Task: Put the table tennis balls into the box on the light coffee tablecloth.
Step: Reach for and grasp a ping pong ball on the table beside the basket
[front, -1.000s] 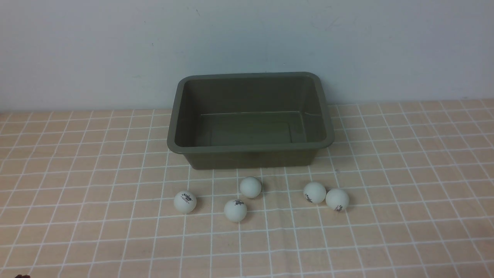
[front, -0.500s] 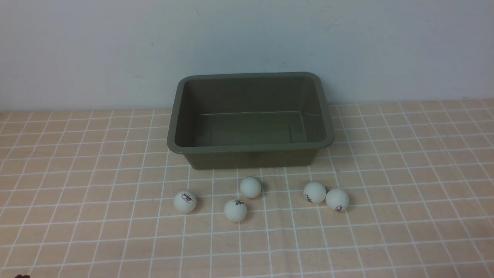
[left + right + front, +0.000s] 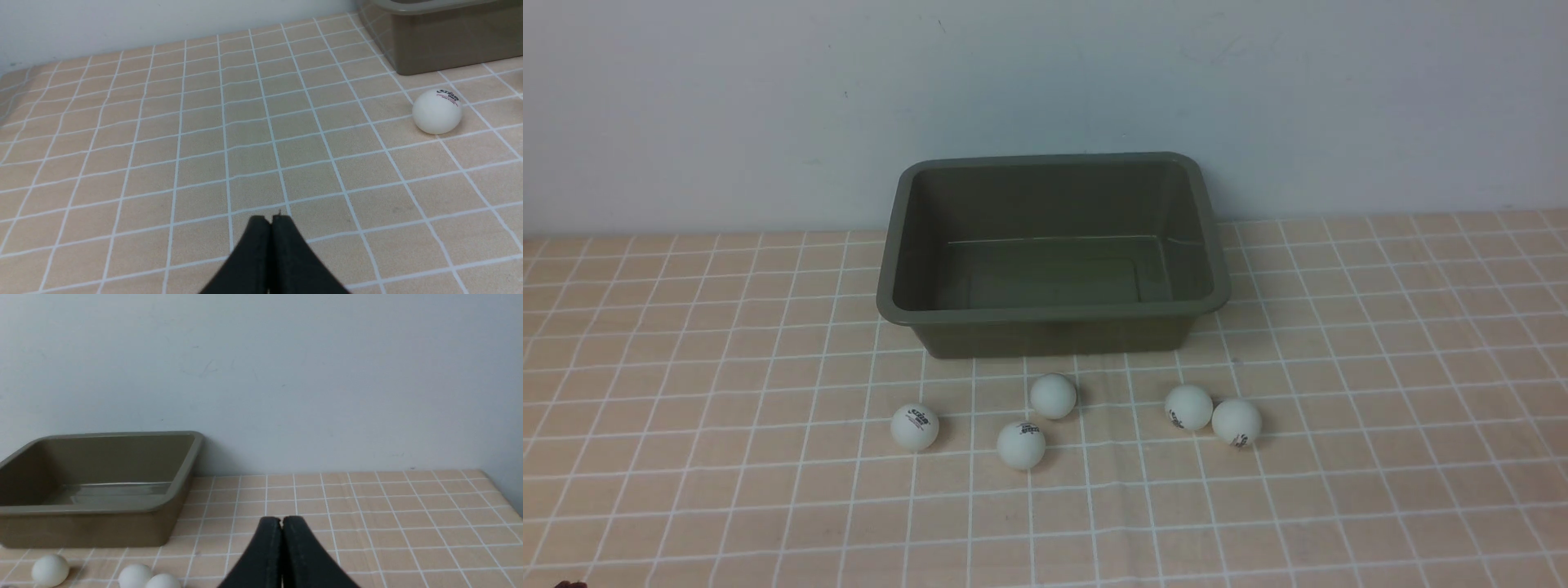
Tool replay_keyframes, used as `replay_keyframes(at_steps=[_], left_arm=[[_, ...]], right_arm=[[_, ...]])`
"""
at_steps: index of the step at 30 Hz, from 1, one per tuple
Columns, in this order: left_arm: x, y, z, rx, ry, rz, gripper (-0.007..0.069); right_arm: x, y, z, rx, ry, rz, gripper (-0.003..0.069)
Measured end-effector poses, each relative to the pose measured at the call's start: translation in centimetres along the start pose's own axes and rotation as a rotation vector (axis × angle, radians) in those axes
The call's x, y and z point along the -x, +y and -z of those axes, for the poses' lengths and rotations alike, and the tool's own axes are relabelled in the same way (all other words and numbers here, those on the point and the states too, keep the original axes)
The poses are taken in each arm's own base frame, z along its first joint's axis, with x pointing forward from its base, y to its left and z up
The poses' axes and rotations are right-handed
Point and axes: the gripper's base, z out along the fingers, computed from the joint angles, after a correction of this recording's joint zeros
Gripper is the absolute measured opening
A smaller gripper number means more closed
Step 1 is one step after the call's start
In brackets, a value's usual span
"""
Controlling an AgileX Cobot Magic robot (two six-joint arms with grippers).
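Five small matte white table tennis balls (image 3: 1021, 445) lie in a loose row on the light peach-tan tablecloth (image 3: 686, 408) with its grid of thin white lines. They sit just in front of the rectangular olive-green plastic box (image 3: 1054, 336), and none is inside it. The two rightmost rest against each other. The box stands close to the pale wall (image 3: 1045, 73).

The left gripper (image 3: 270, 220) hangs low over bare cloth, angled down and forward. Its black fingers are pressed together with nothing between them. The right gripper (image 3: 281, 520) is likewise closed and empty, and points almost level across the cloth toward the wall.

The front view shows all five balls but neither arm; a tiny dark speck at its lower left corner is too small to identify. The left wrist view catches only one ball, print on top, near a corner of the box. The right wrist view looks into the bare inside of the box and shows three balls at the frame edge, two of them cut off.
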Motion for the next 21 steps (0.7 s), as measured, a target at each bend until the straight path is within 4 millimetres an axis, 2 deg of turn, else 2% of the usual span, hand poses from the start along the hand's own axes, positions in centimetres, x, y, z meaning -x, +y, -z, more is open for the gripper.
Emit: replay_keyframes(at_steps=[4,6,21], left_arm=[[0.0,0.0,0.0,0.0,0.0,0.001,-0.0069],[0.0,0.0,0.0,0.0,0.0,0.001,-0.0069],[0.0,0.0,0.0,0.004,-0.001,-0.022,-0.0069]], right_arm=[[1.8,0.5,1.5,0.023,0.019,-0.006,-0.0015],[2.0,0.5,1.7,0.027,0.016,-0.009,-0.0015],[1.8,0.8,1.8,0.05,0.049,-0.035,-0.0015]])
